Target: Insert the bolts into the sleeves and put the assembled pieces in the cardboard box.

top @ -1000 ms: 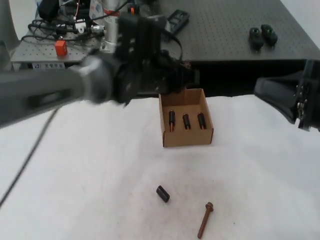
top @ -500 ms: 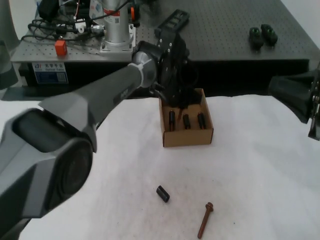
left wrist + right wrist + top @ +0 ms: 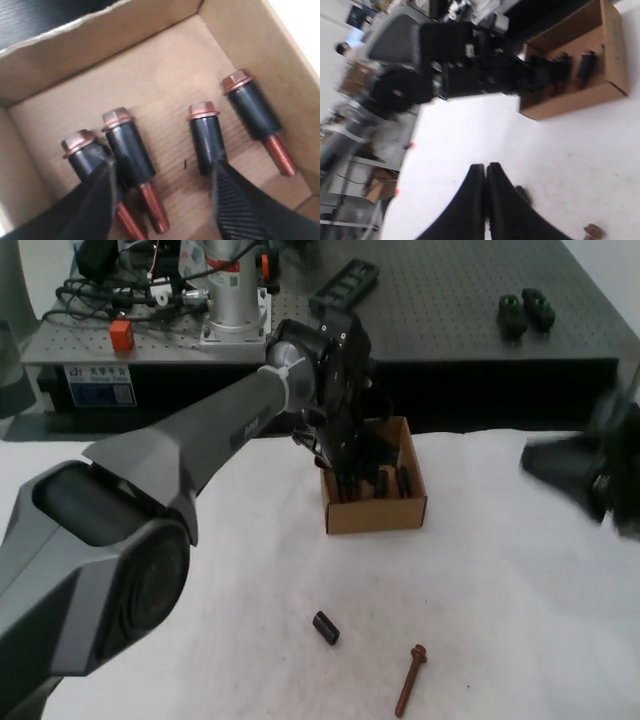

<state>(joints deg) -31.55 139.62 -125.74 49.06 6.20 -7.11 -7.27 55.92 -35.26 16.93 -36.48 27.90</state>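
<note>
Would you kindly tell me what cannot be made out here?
High view: the left arm covers part of the cardboard box; contents uncountable.
Left wrist view: one finger of the left gripper hides part of one assembled piece.
Right wrist view: edge cuts the loose bolt; right gripper half hides the sleeve.

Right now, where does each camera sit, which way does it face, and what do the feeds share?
High view: behind the arms, facing forward and down; left arm at the cardboard box, right arm beside.
Left wrist view: on left wrist, looking into the box at four assembled pieces; left gripper open.
Right wrist view: on right wrist above the cloth, facing box and left arm; right gripper shut.
Shared: the box, in all three.
</note>
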